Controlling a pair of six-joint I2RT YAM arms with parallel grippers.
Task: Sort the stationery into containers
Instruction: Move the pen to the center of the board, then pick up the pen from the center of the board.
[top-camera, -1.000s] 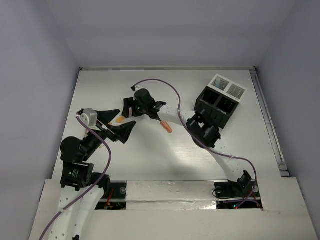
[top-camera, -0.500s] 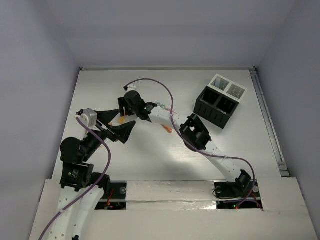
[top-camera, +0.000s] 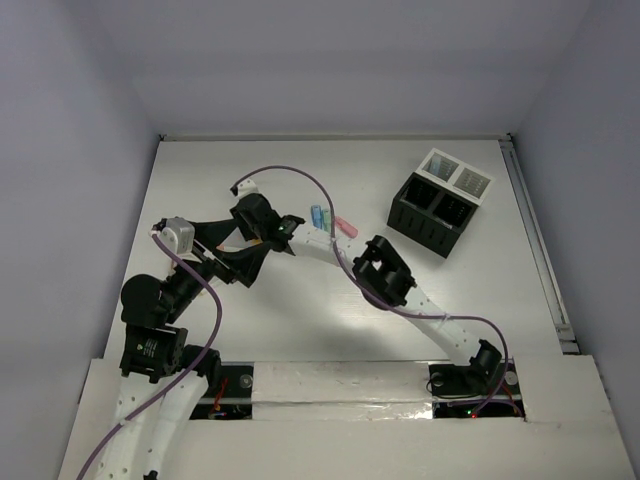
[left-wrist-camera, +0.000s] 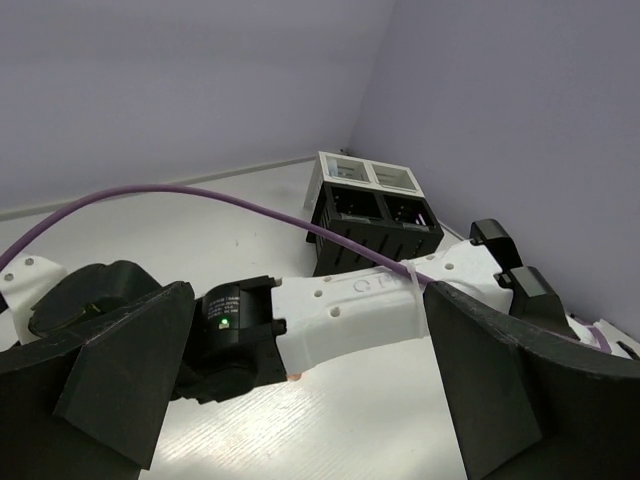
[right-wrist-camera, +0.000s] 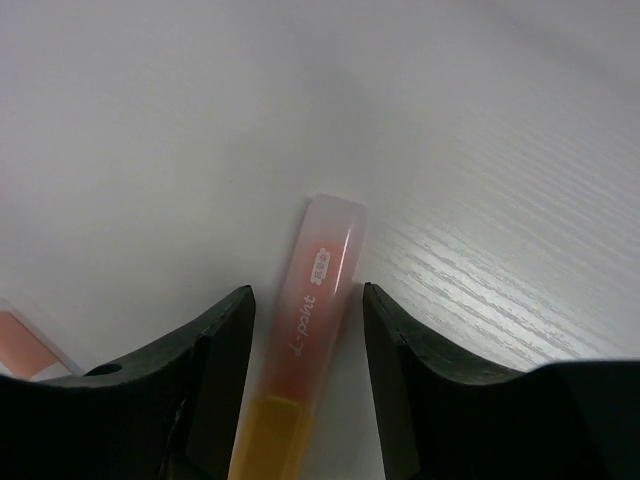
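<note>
Between jaws of right end effector (right-wrist-camera: 307, 297), orange marker (right-wrist-camera: 325, 255) lying flat, jaws parted, ungripped

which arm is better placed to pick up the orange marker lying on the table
Right. The right gripper straddles the orange marker, a finger on each side with small gaps. The left gripper is open and has only the right arm between its fingers, no marker.

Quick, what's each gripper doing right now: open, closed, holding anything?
Left gripper: open wide, holding nothing.
Right gripper: open, straddling the orange marker, a narrow gap showing on each side, not gripping it.
</note>
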